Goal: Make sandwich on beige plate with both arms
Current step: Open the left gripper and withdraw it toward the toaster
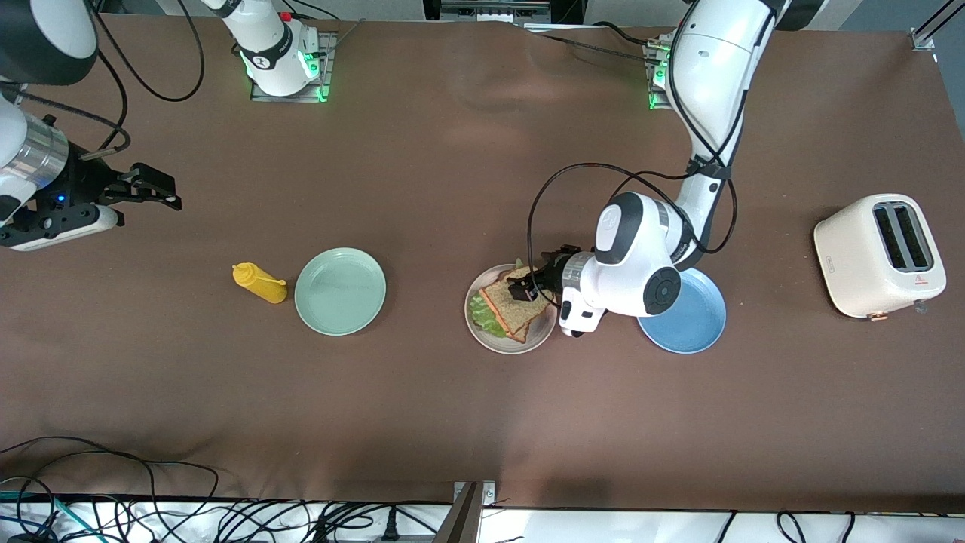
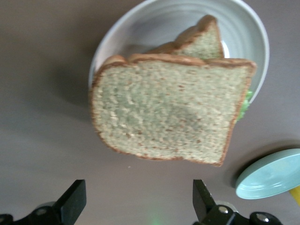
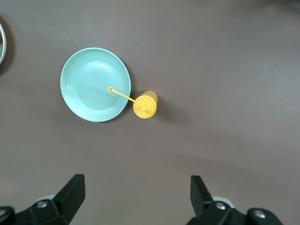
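- Two bread slices with a green lettuce leaf between them form the sandwich [image 1: 511, 308], which lies on the beige plate [image 1: 540, 337] near the table's middle, between the mint-green plate [image 1: 340, 291] and the blue plate [image 1: 697, 332].
- Front view: the left gripper [image 1: 525, 288] is just over the plate's edge toward the left arm's end; its fingers merge into one dark shape there.
- Left wrist view: both fingers [image 2: 71, 200] stand wide apart with nothing between them; the top slice [image 2: 171, 111] sits skewed over the lower slice [image 2: 202, 42].
- Front view: the right gripper [image 1: 154, 188] waits over bare table near the right arm's end.
- Right wrist view: its fingers [image 3: 70, 192] are spread wide and empty, over bare table, away from the mint-green plate and the yellow squeeze bottle [image 3: 145, 104] beside it.
- Front view only: a cream toaster [image 1: 879, 256] stands toward the left arm's end.
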Controlling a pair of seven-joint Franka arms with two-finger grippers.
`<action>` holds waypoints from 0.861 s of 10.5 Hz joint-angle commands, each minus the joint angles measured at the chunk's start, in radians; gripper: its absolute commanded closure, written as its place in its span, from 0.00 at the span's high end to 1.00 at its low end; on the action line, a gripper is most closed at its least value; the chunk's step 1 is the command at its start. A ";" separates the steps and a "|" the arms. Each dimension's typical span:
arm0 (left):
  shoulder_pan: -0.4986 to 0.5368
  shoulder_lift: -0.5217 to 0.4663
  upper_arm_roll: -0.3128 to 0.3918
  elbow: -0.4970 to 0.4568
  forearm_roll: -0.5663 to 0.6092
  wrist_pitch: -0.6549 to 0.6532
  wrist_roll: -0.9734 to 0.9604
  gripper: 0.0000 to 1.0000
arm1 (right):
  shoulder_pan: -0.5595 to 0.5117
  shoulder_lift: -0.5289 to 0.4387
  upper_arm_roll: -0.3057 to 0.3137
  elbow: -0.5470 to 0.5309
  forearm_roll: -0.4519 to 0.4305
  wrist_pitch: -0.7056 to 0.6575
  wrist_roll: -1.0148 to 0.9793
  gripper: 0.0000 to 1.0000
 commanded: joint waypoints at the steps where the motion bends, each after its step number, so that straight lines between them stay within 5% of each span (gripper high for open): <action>1: 0.039 -0.057 0.013 0.006 0.150 -0.127 0.000 1.00 | 0.027 -0.004 0.007 0.036 -0.051 -0.021 0.114 1.00; 9: 0.286 -0.297 0.013 0.011 0.608 -0.438 0.273 1.00 | 0.023 -0.045 0.021 0.033 -0.037 -0.064 0.162 1.00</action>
